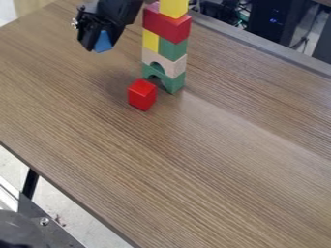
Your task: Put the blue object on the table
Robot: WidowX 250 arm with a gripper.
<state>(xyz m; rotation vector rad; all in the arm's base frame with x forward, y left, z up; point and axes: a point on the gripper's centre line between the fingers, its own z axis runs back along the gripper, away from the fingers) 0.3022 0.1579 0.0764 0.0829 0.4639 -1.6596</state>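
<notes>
1. Nearest, the table (213, 169) runs from its near edge at the lower left to its far edge at the upper right; the blue object could be set down on it.
2. Farther in, a red block (142, 95) sits just beside the foot of a tall block stack (172, 50), toward the far edge.
3. Toward the table's upper-left edge hangs the gripper (101, 47), grasping the blue object (103, 42) between its fingers, apart from the stack.
4. The step in hand looks like the carry: the pick-up seems done, the placing not.
5. Next calls for lowering straight onto bare wood, well away from the stack, which a knock could topple, then letting go gently and lifting off.
</notes>
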